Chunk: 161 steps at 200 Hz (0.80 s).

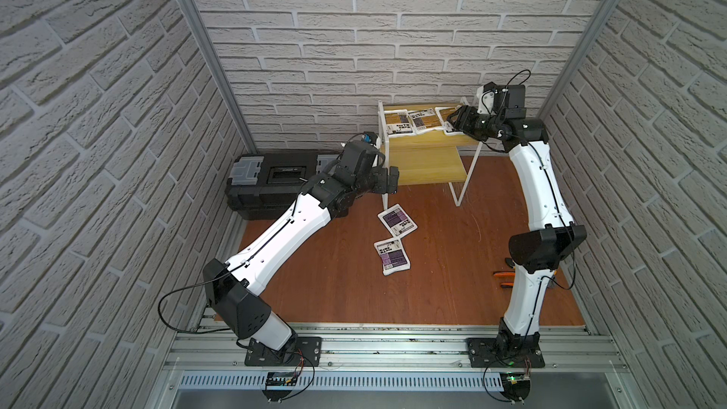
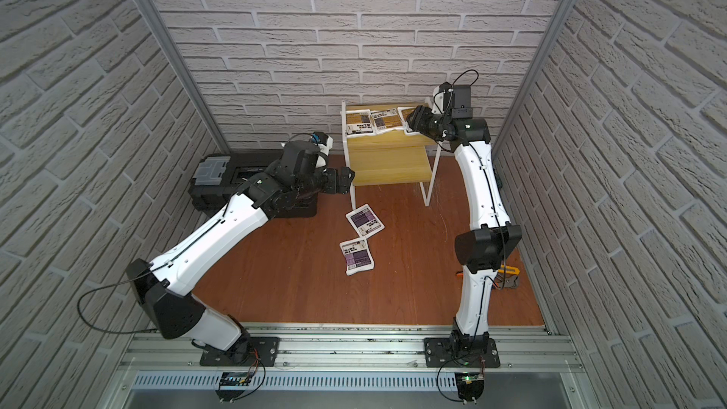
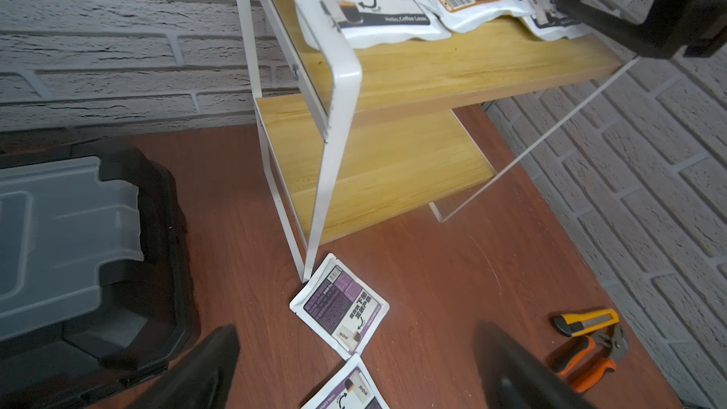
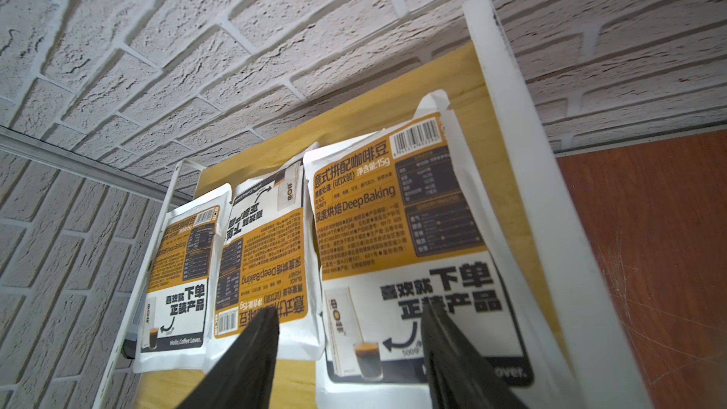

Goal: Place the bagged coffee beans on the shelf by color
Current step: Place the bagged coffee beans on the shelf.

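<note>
Three orange-labelled bagged coffee beans (image 1: 399, 123) (image 1: 423, 120) (image 1: 446, 116) lie side by side on the top board of the shelf (image 1: 425, 167). In the right wrist view the nearest of them (image 4: 393, 230) lies flat under my right gripper (image 4: 350, 310), which is open at the shelf's right end (image 1: 456, 121). Two purple-labelled bags (image 1: 397, 220) (image 1: 391, 257) lie on the table in front of the shelf's left leg. My left gripper (image 1: 393, 179) hangs open above the table beside that leg, with nothing between its fingers (image 3: 220, 348); the purple bags (image 3: 340, 308) (image 3: 346, 391) lie below it.
A black toolbox (image 1: 275, 179) with grey latches stands left of the shelf, under my left arm. Orange-handled pliers (image 3: 590, 352) and a yellow utility knife (image 3: 586, 320) lie near the table's right edge. Brick walls close in the back and both sides.
</note>
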Available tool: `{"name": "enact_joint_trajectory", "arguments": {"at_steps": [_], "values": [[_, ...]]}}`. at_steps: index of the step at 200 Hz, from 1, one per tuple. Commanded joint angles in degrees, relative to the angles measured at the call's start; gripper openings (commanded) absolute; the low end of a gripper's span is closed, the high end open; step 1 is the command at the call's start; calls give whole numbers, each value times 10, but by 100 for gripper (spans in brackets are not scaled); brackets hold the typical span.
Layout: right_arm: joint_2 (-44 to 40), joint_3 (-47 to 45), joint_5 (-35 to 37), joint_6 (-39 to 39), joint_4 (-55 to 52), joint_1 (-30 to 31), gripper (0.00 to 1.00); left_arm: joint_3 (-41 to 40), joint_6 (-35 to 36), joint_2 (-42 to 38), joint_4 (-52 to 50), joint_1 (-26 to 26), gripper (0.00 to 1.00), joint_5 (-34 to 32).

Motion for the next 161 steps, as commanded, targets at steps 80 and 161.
{"name": "enact_joint_trajectory", "arguments": {"at_steps": [80,161], "values": [[-161,-45,-46,15,21,-1,63,-54,6,-63,23,4,98,-42],[-412,-461,-65,36,108,18,63,-243,-13,-157,0,13,98,-74]]}}
